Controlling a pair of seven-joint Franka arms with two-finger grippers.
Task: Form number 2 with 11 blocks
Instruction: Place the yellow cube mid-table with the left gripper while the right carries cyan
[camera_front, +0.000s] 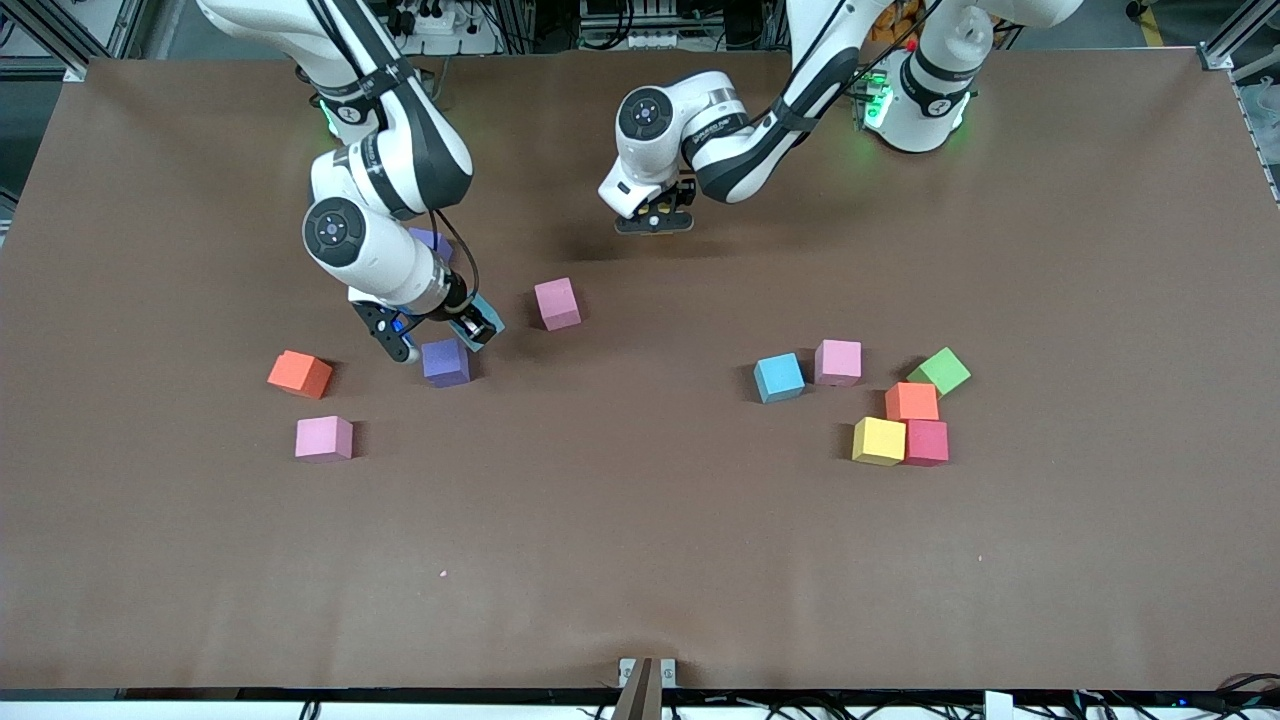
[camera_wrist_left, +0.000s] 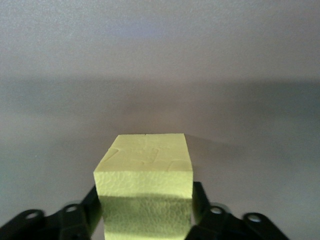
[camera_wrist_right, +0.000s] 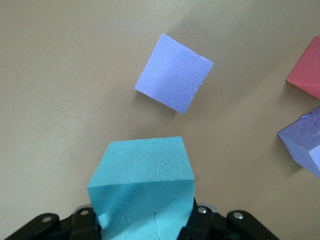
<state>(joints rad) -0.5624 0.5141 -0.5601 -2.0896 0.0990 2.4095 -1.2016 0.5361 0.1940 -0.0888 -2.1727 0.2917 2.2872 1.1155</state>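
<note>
- Front view: the left gripper (camera_front: 655, 222) is low over the table (camera_front: 640, 560) in the upper middle of the picture.
- The right gripper (camera_front: 478, 328) is shut tight on a blue block (camera_front: 490, 318), just beside a purple block (camera_front: 446, 361).
- A pink block (camera_front: 557, 303) lies near them.
- A green cube (camera_front: 940, 371) touches an orange block (camera_front: 911, 401), which touches a red block (camera_front: 926, 442).
- Left wrist view: a yellow block (camera_wrist_left: 145, 175) sits in the left gripper. I cannot tell if it is squeezed.
- Right wrist view: the blue block fills the right gripper, with the purple block on the table close by.

Matte, grainy foam blocks (camera_front: 878, 441); matte brown table (camera_front: 640, 560).
</note>
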